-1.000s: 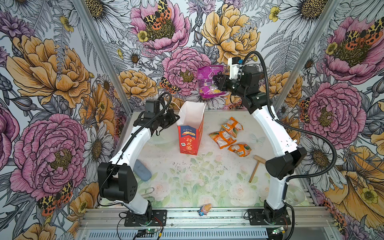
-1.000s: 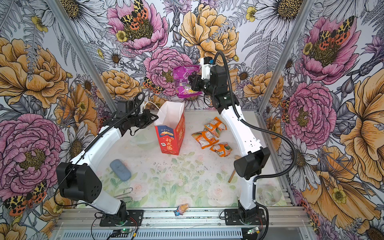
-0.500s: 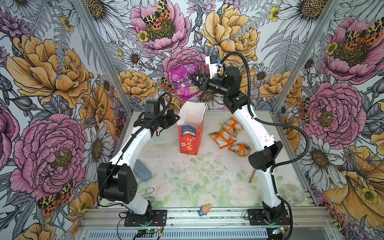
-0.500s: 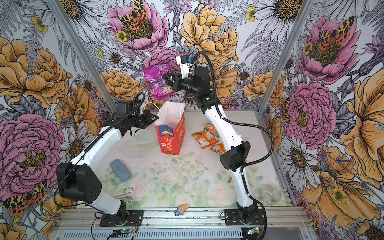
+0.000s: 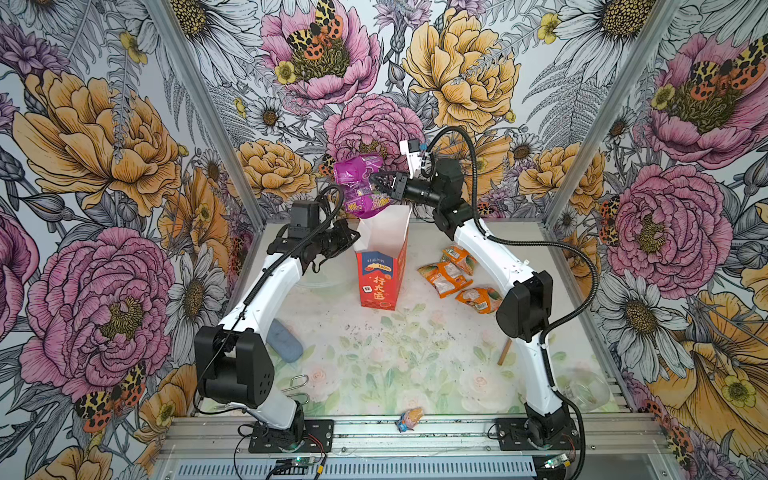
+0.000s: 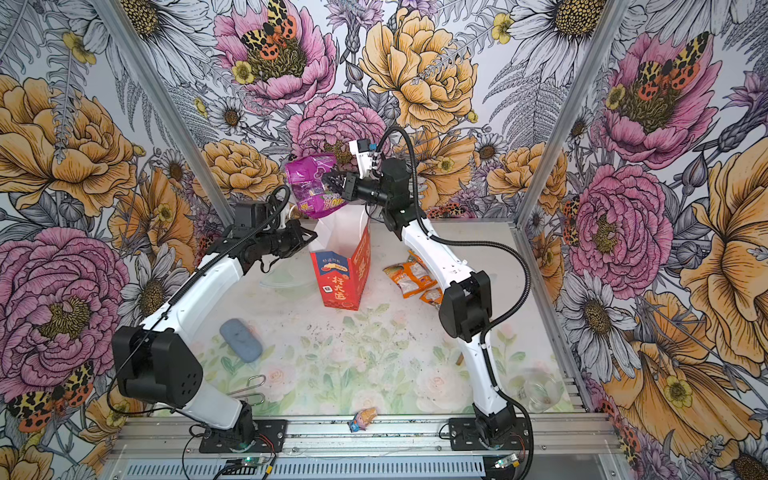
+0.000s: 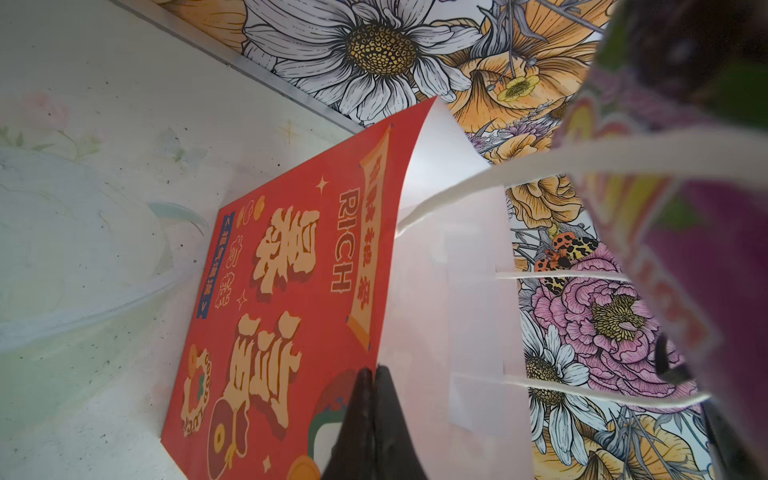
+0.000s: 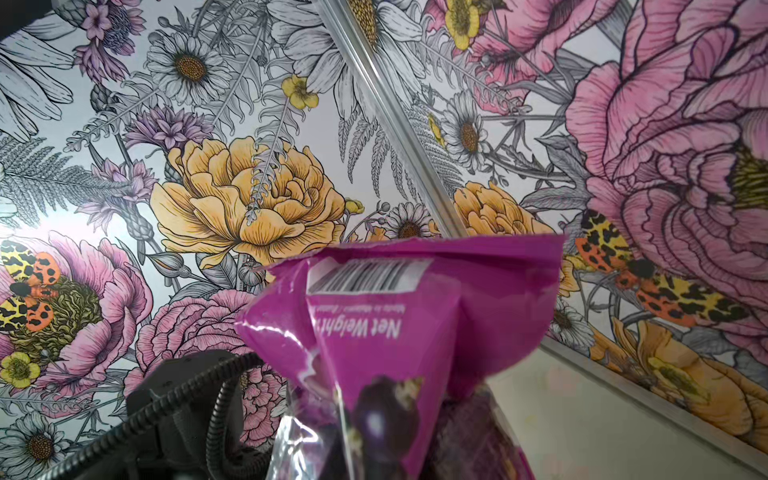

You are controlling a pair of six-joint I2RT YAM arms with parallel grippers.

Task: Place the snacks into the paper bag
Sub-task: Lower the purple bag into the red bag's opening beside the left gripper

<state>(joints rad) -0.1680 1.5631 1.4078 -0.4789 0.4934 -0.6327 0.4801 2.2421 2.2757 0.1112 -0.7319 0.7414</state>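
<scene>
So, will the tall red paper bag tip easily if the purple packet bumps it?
Probably: the paper bag stands tall on a narrow base. Its thin wall bows near the rim, so it likely flexes rather than resists. The left gripper, shut on its rim, should steady it.

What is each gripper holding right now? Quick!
Left gripper: closed, pinching the top edge of the tall red paper gift bag.
Right gripper: closed on the crinkly purple plastic snack packet.

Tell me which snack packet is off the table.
The purple packet, pinched in the right gripper over the paper bag; the three orange packets lie on the table.
</scene>
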